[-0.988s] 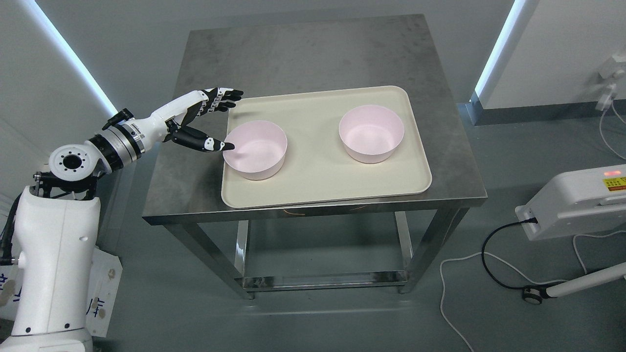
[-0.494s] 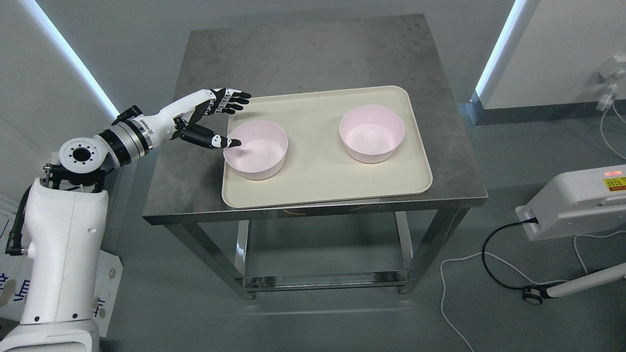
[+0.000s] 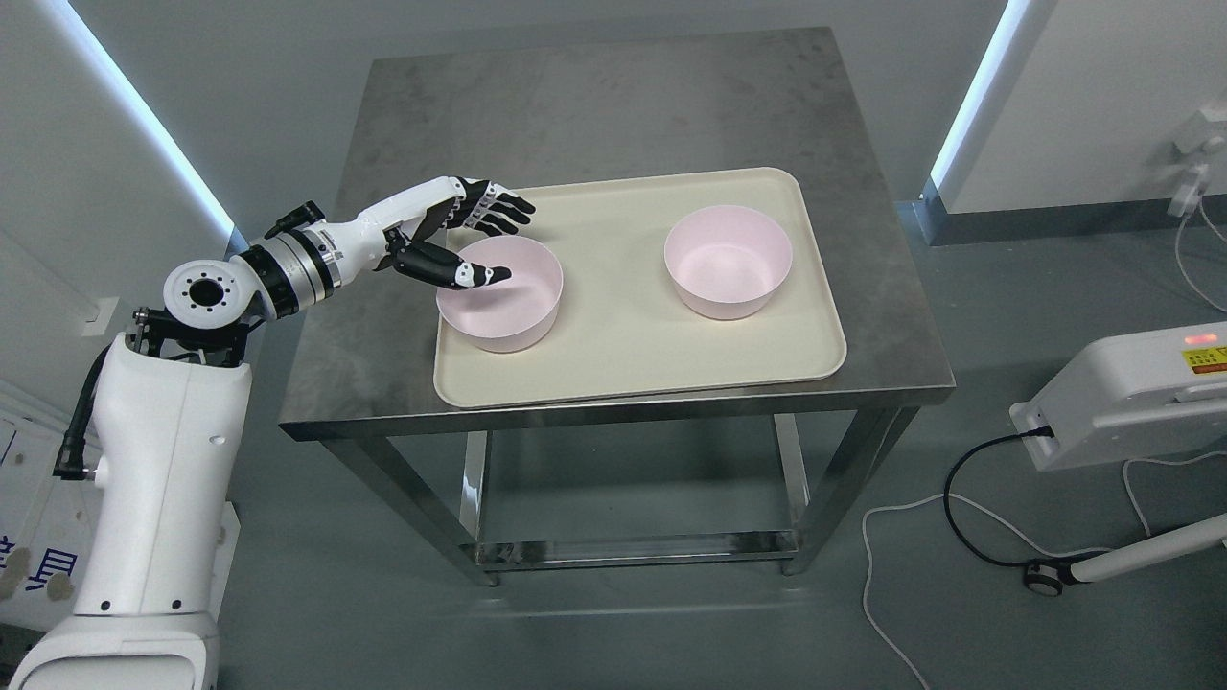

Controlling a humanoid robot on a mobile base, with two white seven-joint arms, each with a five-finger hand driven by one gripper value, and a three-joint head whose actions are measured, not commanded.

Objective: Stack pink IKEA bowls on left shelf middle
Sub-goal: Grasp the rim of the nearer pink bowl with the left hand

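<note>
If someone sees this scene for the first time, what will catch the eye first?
Two pink bowls on a cream tray, one at its left, one at its right, on a steel table. The left robot hand, fingers spread, reaches over the left bowl's rim.

Single head view, looking steeply down and forward from above. Set at middle distance: whole steel table framed, legs and lower rail included, cream tray near centre. Left arm entering from lower left, its left hand reaching over the tray's left end (right arm outside the frame). Grey floor and a white device at right edge. No second view to share with.
</note>
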